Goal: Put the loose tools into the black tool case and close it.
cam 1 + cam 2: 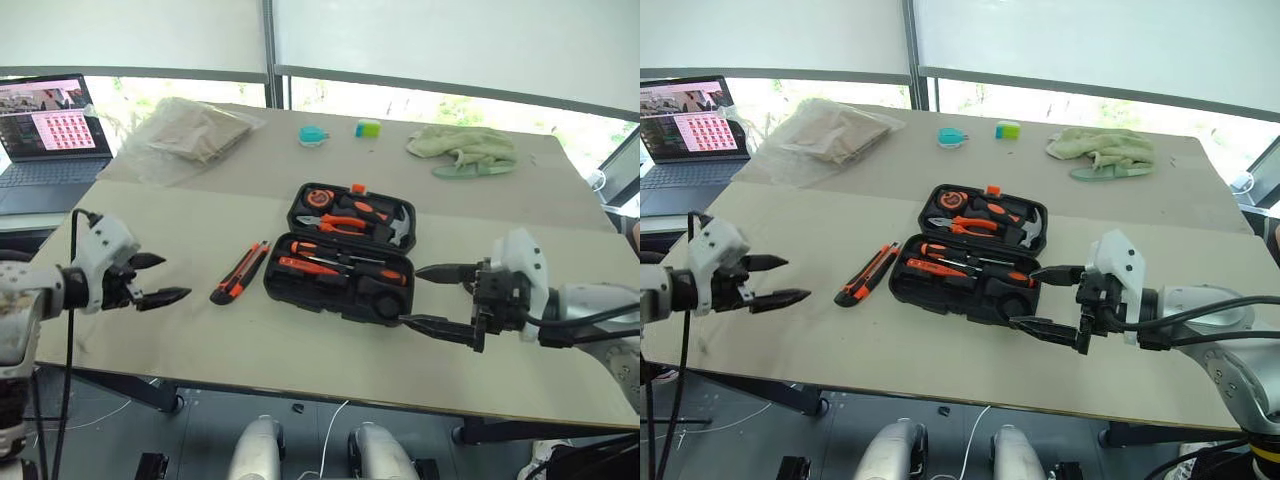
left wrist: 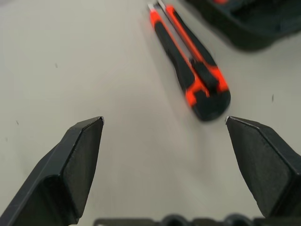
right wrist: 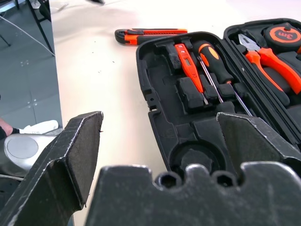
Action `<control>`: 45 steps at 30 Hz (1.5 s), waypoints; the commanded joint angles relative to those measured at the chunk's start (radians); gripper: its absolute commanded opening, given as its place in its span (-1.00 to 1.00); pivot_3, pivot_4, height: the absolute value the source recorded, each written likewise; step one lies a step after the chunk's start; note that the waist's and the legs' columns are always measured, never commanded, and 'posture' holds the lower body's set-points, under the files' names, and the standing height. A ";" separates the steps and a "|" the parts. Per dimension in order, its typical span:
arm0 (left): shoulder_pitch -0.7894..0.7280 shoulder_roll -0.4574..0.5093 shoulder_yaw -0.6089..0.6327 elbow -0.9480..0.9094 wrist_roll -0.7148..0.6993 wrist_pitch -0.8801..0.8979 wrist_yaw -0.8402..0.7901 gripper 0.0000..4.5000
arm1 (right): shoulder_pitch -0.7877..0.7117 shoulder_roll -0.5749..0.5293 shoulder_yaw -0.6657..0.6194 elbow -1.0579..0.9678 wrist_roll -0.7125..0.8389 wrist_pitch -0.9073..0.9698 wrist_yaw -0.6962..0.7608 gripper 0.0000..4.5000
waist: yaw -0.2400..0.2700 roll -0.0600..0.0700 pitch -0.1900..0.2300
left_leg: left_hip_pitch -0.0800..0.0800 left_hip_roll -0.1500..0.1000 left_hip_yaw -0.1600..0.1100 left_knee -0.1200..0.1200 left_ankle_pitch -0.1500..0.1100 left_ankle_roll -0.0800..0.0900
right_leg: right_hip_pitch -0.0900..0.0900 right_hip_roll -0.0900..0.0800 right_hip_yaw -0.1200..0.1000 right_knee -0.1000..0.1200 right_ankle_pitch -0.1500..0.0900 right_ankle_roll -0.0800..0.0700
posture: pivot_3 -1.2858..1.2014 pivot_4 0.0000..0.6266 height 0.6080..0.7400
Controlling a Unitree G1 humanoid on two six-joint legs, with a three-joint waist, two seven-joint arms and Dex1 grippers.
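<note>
Nearest the head camera, both black two-fingered grippers hover low over the beige bench (image 1: 300, 360), each with jaws spread wide and nothing between them. Taking the open black moulded plastic tool case (image 1: 340, 262) as the dial's centre, the right gripper (image 1: 443, 296) sits at about four o'clock just beside the case's corner, pointing toward it, probably readied to steady or fold the shell. At nine o'clock, well apart from the case, the left gripper (image 1: 158, 279) hangs empty and aims toward the orange-and-black utility knife (image 1: 240, 272), which lies on the bench just beside the case's left edge. Inside the near half, two orange-handled screwdrivers (image 3: 197, 61) rest in their shaped recesses and the round pocket appears empty. Pliers and hammer fill the far half. Judging by this, the knife beside the case remains to be stowed before closing.
</note>
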 commanded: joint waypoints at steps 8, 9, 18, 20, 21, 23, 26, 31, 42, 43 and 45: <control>-0.282 -0.102 -0.374 0.037 0.041 0.319 0.178 0.98 | 0.068 0.043 -0.022 -0.100 -0.032 -0.012 -0.034 1.00 | -0.007 0.000 0.000 | 0.000 0.000 -0.001 0.000 0.000 0.000 | 0.000 0.002 0.002 0.001 0.000 0.000 | 0.03 -0.52 1.00; -0.283 -0.104 -0.416 0.066 0.082 0.279 0.201 0.98 | 0.073 0.047 -0.023 -0.109 -0.031 -0.009 -0.039 1.00 | -0.009 0.000 0.000 | 0.000 0.000 -0.001 0.000 0.000 0.000 | 0.000 0.002 0.002 0.000 0.000 0.000 | 0.03 -0.52 1.00; -0.284 -0.163 -0.499 0.199 0.137 0.175 0.229 0.66 | 0.073 0.062 -0.045 -0.135 -0.003 0.023 -0.080 1.00 | 0.000 0.002 -0.002 | 0.001 -0.002 -0.001 0.000 0.000 0.000 | 0.001 0.001 0.002 0.000 0.000 0.000 | 0.03 -0.52 1.00; -0.279 -0.168 -0.487 0.222 0.141 0.177 0.238 0.34 | 0.074 0.059 -0.049 -0.138 0.001 0.024 -0.084 1.00 | 0.001 0.002 -0.002 | 0.001 -0.002 -0.001 0.000 0.000 0.000 | 0.001 0.001 0.002 0.000 0.000 0.000 | 0.03 -0.52 1.00; -0.275 -0.166 -0.482 0.231 0.144 0.175 0.242 0.17 | 0.075 0.058 -0.052 -0.138 0.003 0.024 -0.086 1.00 | 0.001 0.003 -0.002 | 0.002 -0.002 -0.001 0.000 0.000 0.000 | 0.002 0.000 0.002 0.000 0.000 0.000 | 0.03 -0.52 1.00; -0.274 -0.165 -0.453 0.268 0.158 0.159 0.277 -0.16 | 0.083 0.053 -0.066 -0.141 0.008 0.026 -0.088 1.00 | 0.000 0.004 -0.003 | 0.002 -0.002 -0.001 0.000 0.000 0.000 | 0.002 0.001 0.002 0.000 0.000 0.000 | 0.03 -0.52 1.00; -0.313 -0.183 -0.370 0.316 0.154 0.106 0.332 -0.22 | 0.108 0.047 -0.098 -0.151 0.017 0.031 -0.090 1.00 | 0.000 0.005 -0.004 | 0.002 -0.002 -0.001 0.000 0.000 0.000 | 0.002 0.001 0.002 0.001 0.000 0.000 | 0.03 -0.52 1.00; -0.448 -0.233 -0.280 0.352 0.084 -0.176 0.253 -0.22 | 0.169 0.044 -0.156 -0.176 0.036 0.041 -0.096 1.00 | -0.001 0.001 -0.001 | 0.001 -0.001 -0.002 0.000 0.001 -0.001 | 0.000 0.002 0.002 0.001 0.001 -0.001 | 0.03 -0.52 1.00; -0.600 -0.267 -0.633 0.490 0.231 -0.743 -0.368 -0.22 | 0.250 0.056 -0.223 -0.213 0.056 0.053 -0.123 1.00 | -0.002 0.001 -0.001 | -0.002 -0.004 -0.001 0.000 0.000 0.000 | 0.000 0.000 0.001 -0.001 0.001 0.000 | 0.03 -0.52 1.00; -0.615 -0.284 -0.660 0.521 0.259 -0.783 -0.381 -0.22 | 0.252 0.059 -0.225 -0.220 0.061 0.055 -0.133 1.00 | -0.002 0.001 -0.001 | -0.003 -0.004 -0.002 0.000 0.001 0.000 | 0.000 0.000 0.001 -0.001 0.001 0.000 | 0.03 -0.52 1.00; -0.640 -0.316 -0.700 0.573 0.305 -0.839 -0.396 -0.22 | 0.259 0.063 -0.228 -0.233 0.068 0.057 -0.151 1.00 | -0.001 0.001 -0.001 | -0.003 -0.004 -0.002 0.000 0.001 0.000 | 0.000 0.000 0.001 -0.002 0.001 0.001 | 0.03 -0.52 1.00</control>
